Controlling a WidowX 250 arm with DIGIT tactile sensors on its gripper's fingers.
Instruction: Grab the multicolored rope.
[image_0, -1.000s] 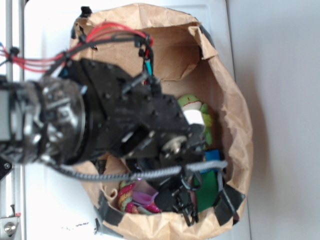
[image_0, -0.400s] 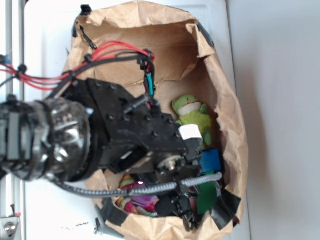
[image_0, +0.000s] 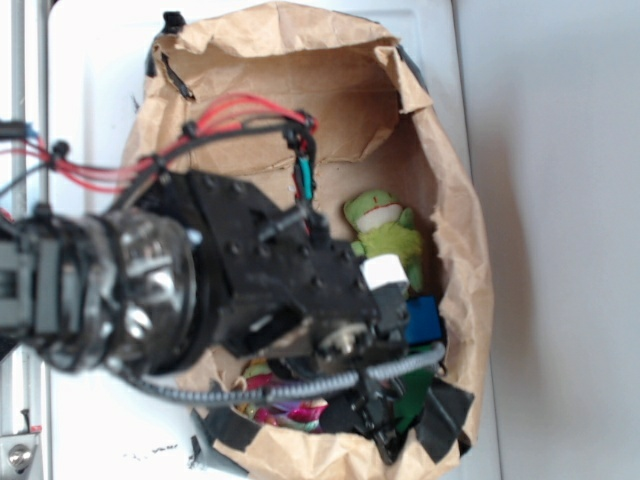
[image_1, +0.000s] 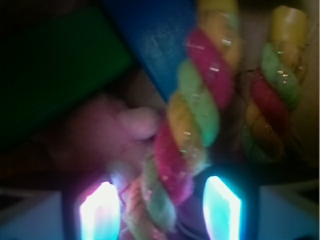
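— What do you have on your left in the outside view?

— Your arm (image_0: 200, 290) fills the left and middle, red wires (image_0: 230, 115) looping over it, reaching down into a brown paper bag (image_0: 460, 250). Low in the bag, under the arm, you can just see the rope (image_0: 262, 385) as a patch of pink, yellow and green.

— And further right?

— A green plush frog (image_0: 385, 230) lies against the bag's right wall, with a blue block (image_0: 424, 320) just below it.

— What does your wrist camera give you?

— On the left, a green block (image_1: 55, 65) and something pink and soft (image_1: 107, 135); a blue block (image_1: 160, 35) sits behind. The rope (image_1: 192, 115) runs down the middle, a second stretch beside it on the right.

— Your gripper (image_1: 160, 210)?

— Its fingers (image_1: 100, 210) stand apart, glowing, one each side of the rope's lower part. Nothing is clamped yet.
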